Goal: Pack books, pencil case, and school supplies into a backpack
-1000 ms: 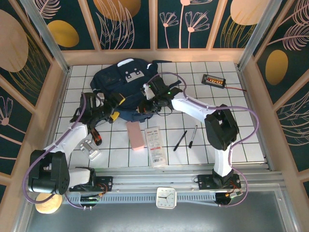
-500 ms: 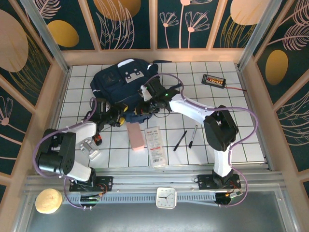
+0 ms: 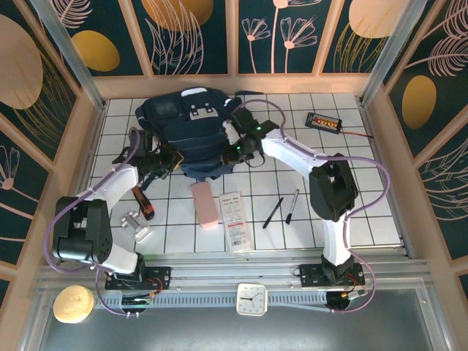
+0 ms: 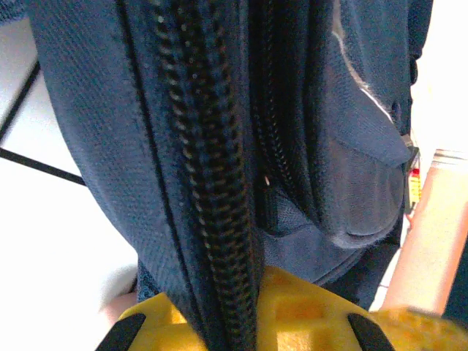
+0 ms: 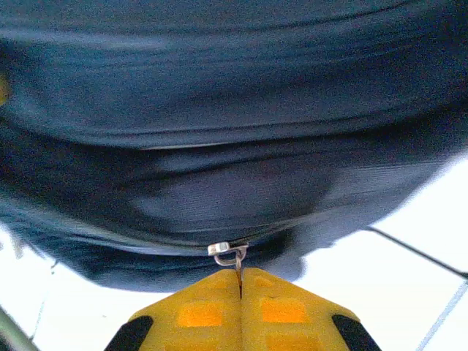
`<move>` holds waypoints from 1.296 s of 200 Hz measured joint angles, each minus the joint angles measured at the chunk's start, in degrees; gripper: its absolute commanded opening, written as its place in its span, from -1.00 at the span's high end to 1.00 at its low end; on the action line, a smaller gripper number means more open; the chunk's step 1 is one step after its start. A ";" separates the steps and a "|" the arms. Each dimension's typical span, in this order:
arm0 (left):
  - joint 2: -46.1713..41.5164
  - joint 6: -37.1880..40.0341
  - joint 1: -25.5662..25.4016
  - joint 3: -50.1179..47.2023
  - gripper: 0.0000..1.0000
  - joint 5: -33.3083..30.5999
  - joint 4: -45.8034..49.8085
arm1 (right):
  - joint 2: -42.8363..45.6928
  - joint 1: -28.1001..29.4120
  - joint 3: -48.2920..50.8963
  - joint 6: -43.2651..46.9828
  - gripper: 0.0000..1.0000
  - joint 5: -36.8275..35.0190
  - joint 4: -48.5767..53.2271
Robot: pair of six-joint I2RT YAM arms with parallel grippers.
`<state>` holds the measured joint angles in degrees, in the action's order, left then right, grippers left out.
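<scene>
For the zip to be opened cleanly, the seam of the large navy blue fabric backpack (image 3: 183,131) should be held taut while the small metal zipper pull (image 5: 229,252) is drawn steadily along its track. The backpack lies far left-centre on the white tiled table (image 3: 365,190). Its near-left seam is clamped in the closed left gripper (image 3: 167,162), and the pull is pinched in the shut right gripper (image 3: 235,151).

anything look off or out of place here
Nothing spilled or broken. The backpack looks bunched up, pinched by the left gripper along a zipper seam and the right gripper on a zipper pull. An unrelated black box with orange lights sits at the far right.
</scene>
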<state>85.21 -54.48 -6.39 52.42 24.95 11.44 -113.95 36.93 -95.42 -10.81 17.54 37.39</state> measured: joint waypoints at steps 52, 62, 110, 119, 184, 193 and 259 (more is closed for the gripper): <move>-2.38 9.79 3.28 0.52 1.00 1.49 7.30 | -2.43 -6.34 -0.85 5.20 1.00 -4.44 -0.39; -2.91 11.26 4.61 0.52 1.00 2.23 8.24 | -4.48 -7.37 -1.92 5.97 1.00 -4.68 -1.79; -1.22 19.71 10.88 3.04 1.00 5.40 14.16 | -10.71 -9.18 -5.64 9.53 1.00 -1.16 -7.74; -0.17 21.66 12.20 4.68 1.00 5.42 15.58 | -10.60 -8.66 -5.51 11.74 1.00 -1.33 -9.68; 0.76 30.36 14.86 8.22 1.00 4.96 20.02 | -18.32 -9.09 -17.66 23.65 1.00 0.42 -20.65; 0.76 30.62 15.06 8.24 1.00 4.33 19.87 | -18.32 -9.31 -17.64 23.87 1.00 0.70 -21.16; 8.83 34.01 18.36 20.70 -0.46 -6.54 25.44 | 8.72 -8.20 12.22 20.85 1.00 -2.99 -24.72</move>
<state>94.04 -20.47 11.97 73.12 18.41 36.88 -105.23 28.73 -83.20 10.04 14.55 12.67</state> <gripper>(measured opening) 0.460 0.058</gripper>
